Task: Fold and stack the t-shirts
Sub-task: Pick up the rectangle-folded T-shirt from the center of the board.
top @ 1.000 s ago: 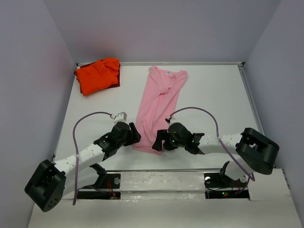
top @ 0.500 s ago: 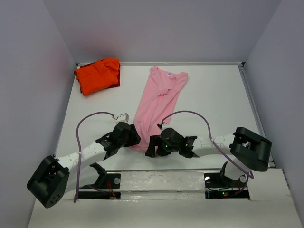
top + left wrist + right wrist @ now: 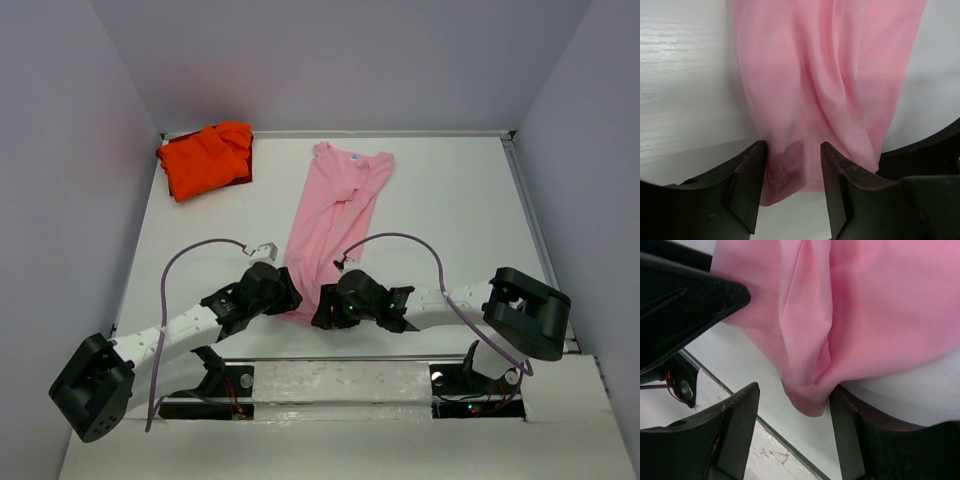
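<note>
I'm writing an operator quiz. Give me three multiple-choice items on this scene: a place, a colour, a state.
1. Where is the orange-red t-shirt? A. far left corner B. near right corner C. on the other shirt
2. What colour is the laid-out t-shirt? A. blue B. pink C. white
3. How is the left hand? A. shut, empty B. gripping orange-red cloth C. open astride the pink hem
Key: 1 A, it lies crumpled far left; 2 B, pink in every view; 3 C, its wrist view shows the hem between parted jaws.

White table (image 3: 450, 220), pink t-shirt (image 3: 335, 215) stretched lengthwise mid-table, orange-red t-shirt (image 3: 205, 158) bunched far-left corner
</note>
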Available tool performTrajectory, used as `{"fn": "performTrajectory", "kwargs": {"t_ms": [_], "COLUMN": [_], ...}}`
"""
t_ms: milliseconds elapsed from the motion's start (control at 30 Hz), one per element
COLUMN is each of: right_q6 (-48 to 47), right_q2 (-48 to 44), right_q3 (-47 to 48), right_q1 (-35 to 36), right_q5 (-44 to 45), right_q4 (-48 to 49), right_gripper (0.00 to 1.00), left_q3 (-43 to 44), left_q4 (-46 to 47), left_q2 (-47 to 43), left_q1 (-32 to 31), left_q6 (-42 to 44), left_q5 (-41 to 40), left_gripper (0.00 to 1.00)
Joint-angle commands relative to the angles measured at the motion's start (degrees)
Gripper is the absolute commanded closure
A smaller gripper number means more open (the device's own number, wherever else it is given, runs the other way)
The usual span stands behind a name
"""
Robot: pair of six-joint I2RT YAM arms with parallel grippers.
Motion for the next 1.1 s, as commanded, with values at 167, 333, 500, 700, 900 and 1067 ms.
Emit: {"fn": "performTrajectory", "kwargs": {"t_ms": [167,333,500,700,900,1067], "right_q6": [-0.84,-2.33,-2.86,-3.12,-2.07,-1.89], "right_q2": [-2.26,-5.07,-9.03,-16.76,-20.02,-22.3], "right_q3": [-1.05,0.36,0.8,-0.96,-2.63,-3.68], "right_q1": [0.63,0.63,0.63,0.63,0.63,0.63], "right_q5": [7.35,10.51,10.96,9.64,8.5,8.32], "right_q4": [-8.89,-16.54,-22.43,-26.56,-29.2,-30.25], "right_gripper": [0.73,1.0,1.0,1.0,1.0,1.0], "left_q3": [0.38,0.64,-0.06,-3.31,-4.46,-1.12], "left_q4": [-2.58,-2.05,-1.35,2.6,8.05,8.76], "left_q2": [-2.72,-1.49,-0.96,-1.49,3.33,8.26], "left_q1": [-4.08,-4.96,-5.92,-8.03,-16.37,-22.88], "left_q6": [-4.17,-4.17,-4.96,-8.21,-14.89,-18.49], "left_q5": [-1.92,-3.06,-2.98,-1.49,-4.03,-8.24], "left_gripper": [0.67,1.0,1.0,1.0,1.0,1.0]}}
